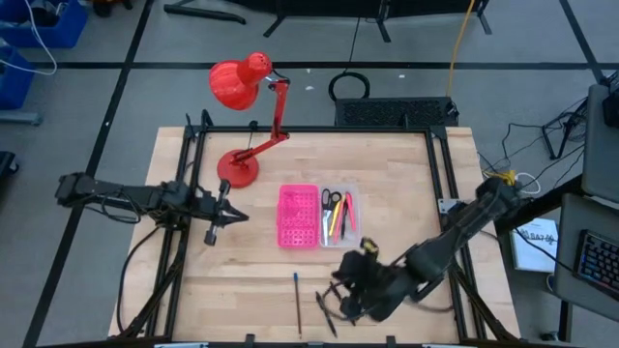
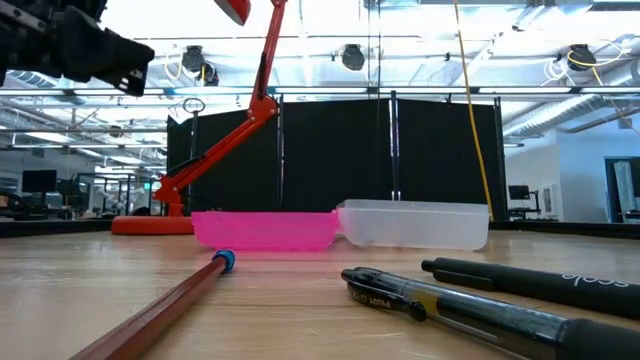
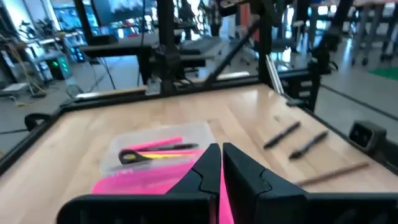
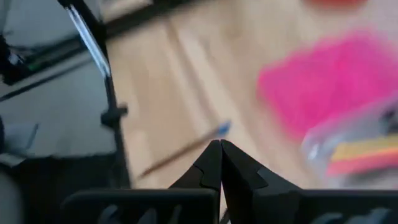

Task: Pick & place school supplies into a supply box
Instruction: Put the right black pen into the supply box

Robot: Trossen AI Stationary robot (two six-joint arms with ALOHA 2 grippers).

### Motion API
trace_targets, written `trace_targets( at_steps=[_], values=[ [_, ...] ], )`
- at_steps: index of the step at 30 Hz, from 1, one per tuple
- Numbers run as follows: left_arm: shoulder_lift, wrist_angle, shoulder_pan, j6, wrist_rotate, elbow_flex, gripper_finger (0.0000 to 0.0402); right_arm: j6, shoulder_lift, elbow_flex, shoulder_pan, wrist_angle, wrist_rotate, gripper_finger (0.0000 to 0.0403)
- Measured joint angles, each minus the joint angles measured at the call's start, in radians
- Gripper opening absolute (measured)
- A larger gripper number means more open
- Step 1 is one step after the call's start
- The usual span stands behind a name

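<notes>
Right gripper [image 1: 340, 298] blurred near black pens [image 1: 327, 314] – jaws together, left gripper [image 1: 232, 215] jaws together, empty.

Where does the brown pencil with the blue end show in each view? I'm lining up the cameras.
High: pencil, near table edge, below the pink box half.
Low: lower left foreground, blue end toward the box.
Left wrist: right side.
Right wrist: centre, blurred.
Shared landmark: the pink box half.

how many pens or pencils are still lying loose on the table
3: a brown pencil near the front edge, and two black pens beside it, partly hidden under the right gripper from above.
</notes>
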Motion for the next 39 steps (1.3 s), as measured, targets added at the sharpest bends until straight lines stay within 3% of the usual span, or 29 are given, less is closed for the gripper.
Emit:
trace_targets(
  at_steps=[7, 14, 23, 34, 39],
  values=[
    [0.0, 0.01, -0.014, 0.009, -0.003, 0.0, 0.0026, 0.463, 0.233, 0.172, 0.0, -0.206, -0.267, 0.0],
    [0.0, 0.001, -0.014, -0.005, 0.0, 0.0, 0.0026, 0.651, 0.397, 0.186, 0.029, -0.228, -0.448, 0.0],
    [0.0, 0.004, -0.014, 0.089, -0.012, 0.0, 0.0026, 0.594, 0.46, 0.186, 0.026, -0.179, -0.369, 0.0019],
    [0.0, 0.029, -0.014, 0.15, -0.031, 0.0, 0.0026, 0.605, 0.483, 0.186, 0.013, -0.185, -0.405, 0.0152],
    [0.0, 0.028, -0.014, 0.17, -0.031, 0.0, 0.0026, 0.58, 0.483, 0.163, 0.005, -0.191, -0.425, 0.0178]
  ],
)
